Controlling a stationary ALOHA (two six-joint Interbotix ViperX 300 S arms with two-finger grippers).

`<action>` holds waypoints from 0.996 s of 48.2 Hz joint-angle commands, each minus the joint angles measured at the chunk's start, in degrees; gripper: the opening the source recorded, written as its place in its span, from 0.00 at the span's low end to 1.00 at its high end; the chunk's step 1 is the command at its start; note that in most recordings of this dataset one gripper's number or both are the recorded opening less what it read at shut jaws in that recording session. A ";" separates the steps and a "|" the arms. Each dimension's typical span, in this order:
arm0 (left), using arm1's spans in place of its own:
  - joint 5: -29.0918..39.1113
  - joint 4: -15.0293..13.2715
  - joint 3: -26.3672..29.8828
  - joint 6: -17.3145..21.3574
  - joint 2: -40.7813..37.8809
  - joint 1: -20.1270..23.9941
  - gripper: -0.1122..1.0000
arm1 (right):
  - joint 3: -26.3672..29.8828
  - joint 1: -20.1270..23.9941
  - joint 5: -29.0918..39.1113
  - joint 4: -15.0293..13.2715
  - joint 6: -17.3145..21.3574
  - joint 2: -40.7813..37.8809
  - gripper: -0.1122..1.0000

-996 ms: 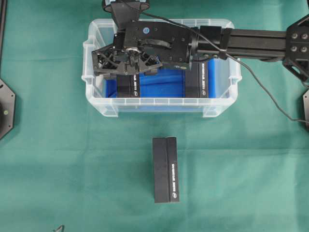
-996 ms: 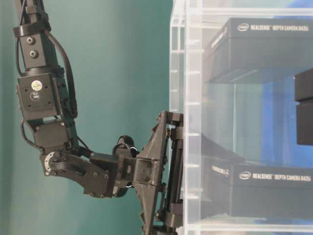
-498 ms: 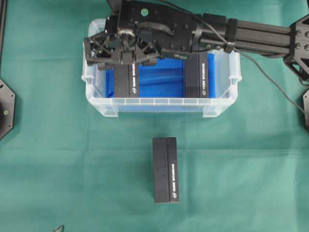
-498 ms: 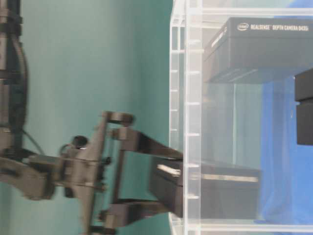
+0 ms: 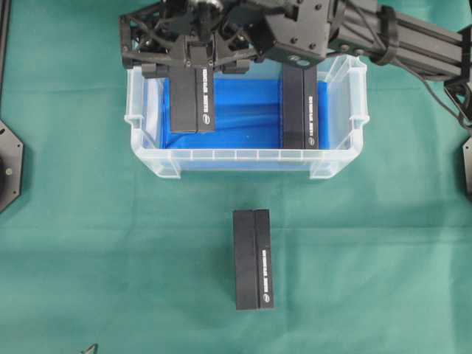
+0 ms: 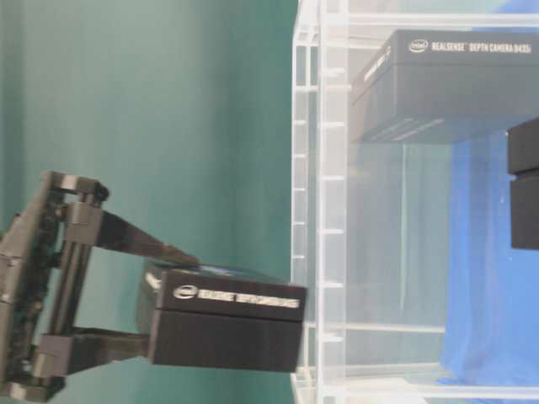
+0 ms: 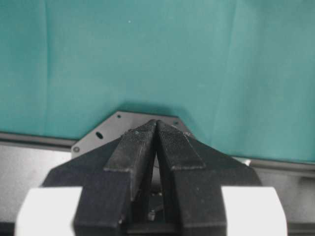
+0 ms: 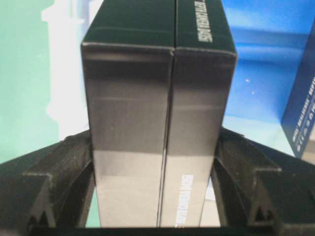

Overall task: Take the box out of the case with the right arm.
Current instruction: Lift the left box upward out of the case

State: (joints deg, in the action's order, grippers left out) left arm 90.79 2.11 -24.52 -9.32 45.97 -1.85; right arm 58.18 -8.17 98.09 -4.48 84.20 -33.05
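The right arm (image 5: 398, 37) is reaching across the top edge, its fingers (image 8: 236, 167) spread wide, clamping something black; the left gripper (image 7: 156, 142) is resting with fingers pressed together.

A robotics lab: green-clothed table (image 5: 110, 258), depth-camera boxes (image 5: 253, 258).

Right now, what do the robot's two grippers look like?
The right gripper is all black, its fingers carried on open, truss-like struts, with a thin black cable trailing along its boxy arm. The left gripper has black, textured wedge-shaped fingers with white blocks at its base.
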 commanded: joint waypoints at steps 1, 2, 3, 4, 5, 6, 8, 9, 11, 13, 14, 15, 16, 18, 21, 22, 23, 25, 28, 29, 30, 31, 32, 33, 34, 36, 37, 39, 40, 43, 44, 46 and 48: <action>-0.26 0.18 1.67 0.00 -0.18 0.09 0.10 | 3.08 0.35 0.44 -0.18 0.00 4.04 0.72; -0.26 0.18 1.67 0.00 -0.18 0.09 0.10 | 3.25 0.35 0.53 -0.18 0.00 4.04 0.72; -0.26 0.26 1.67 0.00 -0.18 0.18 0.10 | 3.34 0.44 0.53 -0.26 0.00 4.04 0.72; -0.26 0.18 1.67 0.00 -0.18 0.18 0.10 | 3.43 0.44 0.53 -0.26 0.00 4.04 0.72; -0.26 0.18 1.67 0.00 -0.18 0.18 0.10 | 3.52 0.44 0.44 -0.35 0.00 4.04 0.72; -0.26 0.18 1.67 0.00 -0.18 0.09 0.10 | 3.52 0.44 0.53 -0.35 0.00 4.04 0.72; -0.26 0.18 1.67 0.00 -0.18 0.18 0.10 | 3.60 0.44 0.53 -0.35 -0.09 4.04 0.72; -0.35 0.26 1.67 0.00 -0.18 0.18 0.10 | 3.52 0.44 0.53 -0.35 0.00 4.04 0.72; -0.35 0.18 1.67 0.00 -0.18 0.09 0.10 | 3.52 0.44 0.53 -0.35 0.00 4.04 0.72; -0.26 0.18 1.67 0.00 -0.18 0.09 0.10 | 3.52 0.44 0.44 -0.44 0.00 4.04 0.72; -0.35 0.18 1.67 0.00 -0.18 0.18 0.10 | 3.52 0.44 0.53 -0.53 0.00 4.04 0.72; -0.26 0.18 1.67 0.00 -0.18 0.18 0.10 | 3.52 0.44 0.53 -0.53 0.00 4.04 0.72; -0.26 0.18 1.67 0.00 -0.18 0.18 0.10 | 3.52 0.44 0.53 -0.62 0.00 4.04 0.72; -0.26 0.18 1.67 0.00 -0.18 0.18 0.10 | 3.52 0.44 0.53 -0.62 0.00 4.04 0.72; -0.35 0.18 1.67 0.00 -0.18 0.18 0.10 | 3.52 0.44 0.44 -0.62 0.00 4.04 0.72; -0.35 0.18 1.67 0.00 -0.18 0.18 0.10 | 3.52 0.44 0.53 -0.62 0.00 4.04 0.72; -0.35 0.18 1.67 0.00 -0.18 0.09 0.10 | 3.52 0.44 0.53 -0.62 0.00 4.04 0.72; -0.35 0.18 1.67 0.00 -0.18 0.18 0.10 | 3.52 0.44 0.53 -0.62 0.00 4.04 0.72; -0.26 0.18 1.67 0.00 -0.18 0.18 0.10 | 3.52 0.53 0.44 -0.62 0.00 4.04 0.72; -0.35 0.18 1.67 0.00 -0.18 0.09 0.10 | 3.52 0.53 0.53 -0.62 0.00 4.04 0.72; -0.26 0.18 1.67 0.00 -0.18 0.18 0.10 | 3.52 0.53 0.53 -0.62 0.00 4.04 0.72; -0.35 0.18 1.67 0.00 -0.18 0.18 0.10 | 3.52 0.53 0.53 -0.62 0.00 4.04 0.72; -0.35 0.18 1.58 0.00 -0.18 0.18 0.10 | 3.52 0.53 0.53 -0.62 0.00 4.04 0.72; -0.35 0.18 1.67 0.00 -0.18 0.09 0.10 | 3.52 0.53 0.53 -0.62 0.00 4.04 0.72; -0.26 0.18 1.58 0.00 -0.18 0.09 0.10 | 3.52 0.53 0.53 -0.62 0.00 4.04 0.72; -0.26 0.18 1.67 0.00 -0.18 0.18 0.10 | 3.52 0.62 0.53 -0.70 0.00 4.04 0.72; -0.26 0.18 1.67 0.00 -0.18 0.18 0.10 | 3.52 0.62 0.53 -0.70 0.00 4.04 0.72; -0.26 0.18 1.67 0.00 -0.18 0.18 0.10 | 3.52 0.62 0.53 -0.79 0.00 4.04 0.72; -0.26 0.18 1.67 0.00 -0.18 0.18 0.10 | 3.52 0.62 0.53 -0.88 0.00 4.04 0.72; -0.35 0.18 1.67 0.00 -0.18 0.18 0.10 | 3.52 0.62 0.53 -0.88 0.00 4.04 0.72; -0.26 0.18 1.67 0.00 -0.18 0.09 0.10 | 3.52 0.62 0.53 -0.97 0.00 4.04 0.72; -0.26 0.26 1.67 0.00 -0.18 0.09 0.10 | 3.60 0.62 0.53 -1.05 0.00 4.04 0.72; -0.26 0.18 1.67 0.00 -0.18 0.18 0.10 | 3.52 0.62 0.53 -1.05 0.00 4.04 0.72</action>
State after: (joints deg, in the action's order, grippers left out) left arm 90.70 2.11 -24.52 -9.32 45.97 -1.85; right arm 60.03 -7.73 98.70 -5.19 84.29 -33.05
